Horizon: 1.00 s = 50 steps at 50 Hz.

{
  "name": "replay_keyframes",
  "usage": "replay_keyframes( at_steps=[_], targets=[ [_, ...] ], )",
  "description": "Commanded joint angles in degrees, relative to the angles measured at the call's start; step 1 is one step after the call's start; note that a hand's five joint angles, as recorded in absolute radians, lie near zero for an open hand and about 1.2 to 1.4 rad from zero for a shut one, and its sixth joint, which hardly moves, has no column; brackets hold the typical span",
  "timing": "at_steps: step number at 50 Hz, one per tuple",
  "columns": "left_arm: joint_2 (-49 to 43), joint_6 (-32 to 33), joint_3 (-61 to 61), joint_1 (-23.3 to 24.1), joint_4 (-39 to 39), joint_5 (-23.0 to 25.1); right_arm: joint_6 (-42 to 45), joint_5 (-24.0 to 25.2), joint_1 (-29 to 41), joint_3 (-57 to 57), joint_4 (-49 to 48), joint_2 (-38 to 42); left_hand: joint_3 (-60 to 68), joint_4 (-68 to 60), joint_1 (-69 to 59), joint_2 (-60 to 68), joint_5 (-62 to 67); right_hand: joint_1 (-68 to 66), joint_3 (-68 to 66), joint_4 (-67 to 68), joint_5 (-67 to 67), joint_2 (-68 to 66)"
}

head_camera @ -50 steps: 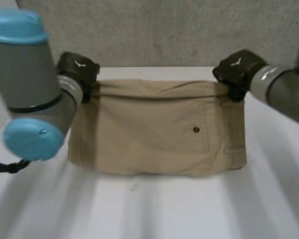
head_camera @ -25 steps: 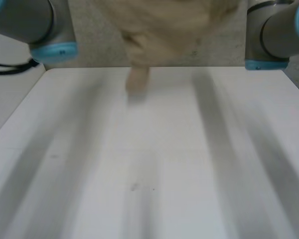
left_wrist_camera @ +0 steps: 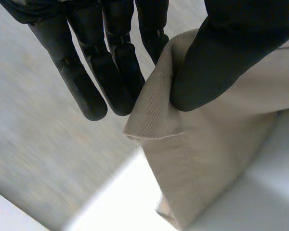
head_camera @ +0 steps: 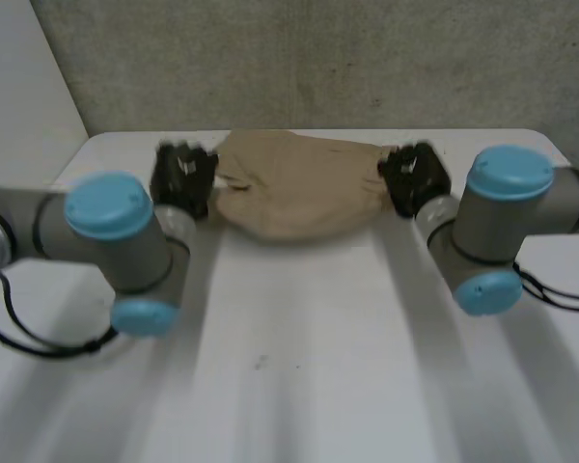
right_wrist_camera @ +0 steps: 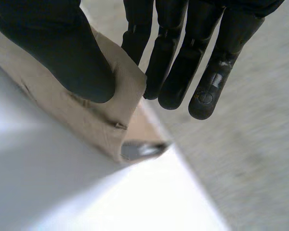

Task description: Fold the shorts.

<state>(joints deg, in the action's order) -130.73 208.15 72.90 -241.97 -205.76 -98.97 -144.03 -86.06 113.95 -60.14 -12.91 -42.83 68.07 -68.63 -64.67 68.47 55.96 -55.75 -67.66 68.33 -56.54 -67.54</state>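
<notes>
The tan shorts (head_camera: 294,188) are held in the air over the far part of the white table (head_camera: 299,367), stretched between my two hands. My left hand (head_camera: 181,178) pinches the left end of the cloth. In the left wrist view its thumb (left_wrist_camera: 216,57) presses the tan shorts (left_wrist_camera: 207,159) against the straight fingers (left_wrist_camera: 111,72). My right hand (head_camera: 413,178) pinches the right end. In the right wrist view the thumb (right_wrist_camera: 72,53) clamps a corner of the shorts (right_wrist_camera: 96,115) against the fingers (right_wrist_camera: 183,62).
A grey concrete wall (head_camera: 318,63) rises right behind the table's far edge. Both forearms with light-blue caps (head_camera: 111,207) (head_camera: 511,174) reach over the table's sides. The near half of the table is bare white surface.
The shorts hung spread between the hands, were swung up high, and are now being swung down over the far part of the table. Both arms have come down and their elbows show in front.
</notes>
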Motion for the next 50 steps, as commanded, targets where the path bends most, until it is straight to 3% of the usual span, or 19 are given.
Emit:
replay_keyframes(
  at_steps=[1,13,24,28,35,36,37,38,39,40,46,50],
  targets=[
    [0.11,0.32,7.68,1.14,7.98,-0.26,3.4,0.02,-0.22,-3.22,8.15,0.74,11.93,-11.37,-15.33,11.53,14.04,-24.25,-12.34,11.67,-13.46,-12.46],
    [12.24,0.24,14.71,3.43,23.37,-2.45,3.31,0.19,-0.92,-14.65,16.77,-11.39,11.93,-11.37,-15.33,11.53,14.04,-24.25,-12.34,11.67,-13.46,-12.46],
    [19.27,0.24,24.29,6.68,32.43,-5.36,4.19,0.89,-2.94,-23.96,26.35,-18.95,11.93,-11.37,-15.33,11.53,14.04,-24.25,-12.34,11.67,-13.46,-12.46],
    [22.53,0.23,28.51,7.39,35.24,-5.18,6.56,1.07,-3.39,-27.39,29.08,-21.32,11.93,-11.37,-15.33,11.53,14.04,-24.25,-12.34,11.67,-13.46,-12.46],
    [26.84,0.06,32.39,8.88,41.04,-4.39,17.98,0.63,-4.26,-34.77,35.23,-25.98,11.93,-11.37,-15.33,11.53,14.04,-24.25,-12.34,11.67,-13.46,-12.46],
    [27.02,0.06,32.39,8.97,41.14,-4.39,19.38,0.72,-4.87,-36.17,35.93,-26.77,8.62,-8.06,-12.03,8.23,10.73,-24.25,-12.34,11.67,-13.46,-12.46],
    [27.19,0.15,32.13,8.88,41.14,-4.39,19.83,0.89,-5.05,-36.62,35.94,-27.12,-4.23,4.8,0.83,-4.63,-2.13,-24.25,-12.34,11.67,-13.46,-12.46],
    [27.37,0.15,31.86,8.79,41.05,-4.39,20.01,1.07,-5.14,-37.06,35.76,-27.3,-19.01,19.58,15.61,-19.41,-16.91,-24.25,-12.34,11.67,-13.46,-12.46],
    [27.46,0.23,31.25,8.53,41.05,-4.39,19.93,1.16,-5.14,-37.33,35.5,-27.48,-47.14,47.71,43.74,-47.54,-45.04,-24.25,-12.34,11.67,-13.46,-12.46],
    [27.46,0.32,30.9,8.27,41.05,-4.48,19.4,1.42,-5.06,-37.94,34.8,-27.56,-58.07,58.63,54.67,-58.47,-55.96,-24.25,-12.34,11.67,-13.46,-12.46],
    [27.72,0.94,23.17,6.07,40.96,-4.3,17.03,1.6,-4.97,-39.88,29.62,-27.57,-58.07,58.63,54.67,-58.47,-55.96,-24.25,-12.34,11.67,-13.46,-12.46],
    [27.72,0.76,17.46,3.35,39.82,-1.68,14.83,1.69,-4.97,-40.84,25.84,-27.57,-57.02,57.59,53.62,-57.42,-54.91,-24.25,-12.34,11.67,-13.46,-12.46]
  ],
)
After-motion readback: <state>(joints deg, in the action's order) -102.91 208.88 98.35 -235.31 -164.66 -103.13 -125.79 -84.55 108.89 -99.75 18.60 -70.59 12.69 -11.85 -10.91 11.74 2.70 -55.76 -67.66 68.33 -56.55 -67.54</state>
